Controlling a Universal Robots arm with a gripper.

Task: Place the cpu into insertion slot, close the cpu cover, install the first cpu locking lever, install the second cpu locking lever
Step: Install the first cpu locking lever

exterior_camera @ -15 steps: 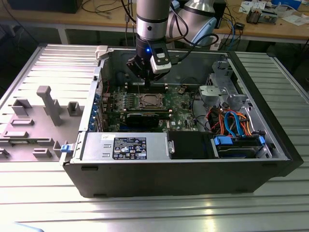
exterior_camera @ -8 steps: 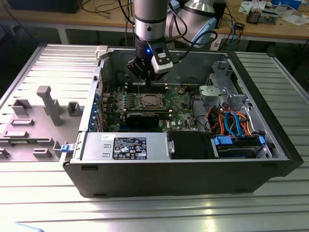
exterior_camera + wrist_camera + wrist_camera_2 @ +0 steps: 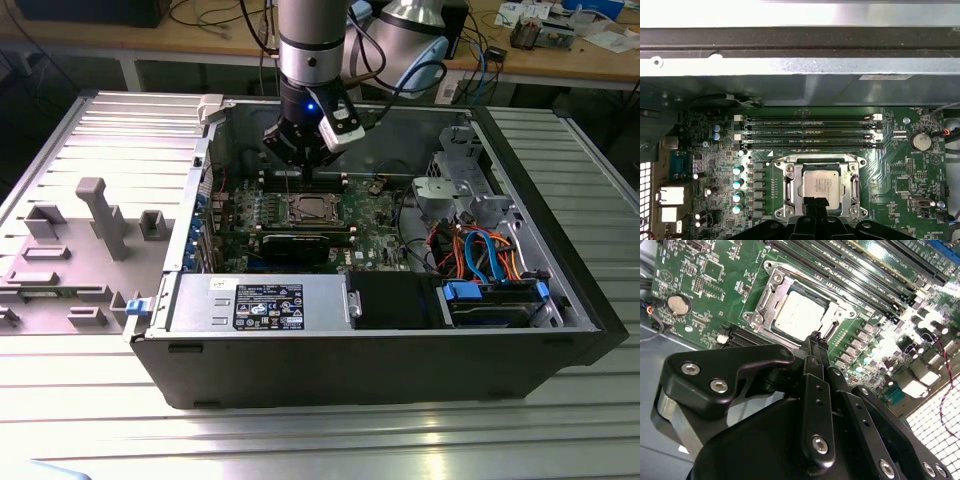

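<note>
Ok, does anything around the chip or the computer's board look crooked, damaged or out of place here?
Nothing stands out. The chip sits square inside the metal frame, which lies flat on the green board, and the claw is right by the chip's edge.

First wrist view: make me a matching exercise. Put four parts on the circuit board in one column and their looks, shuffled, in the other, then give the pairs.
Parts
1. chip
2. coin battery
3. memory slots
4. capacitors

Looks
A. long, narrow, black with white ends
B. square, dull silver, sitting inside a metal frame
C. round and silver
D. small cylinders with teal tops, in a row

Pairs: 1-B, 2-C, 3-A, 4-D
</note>
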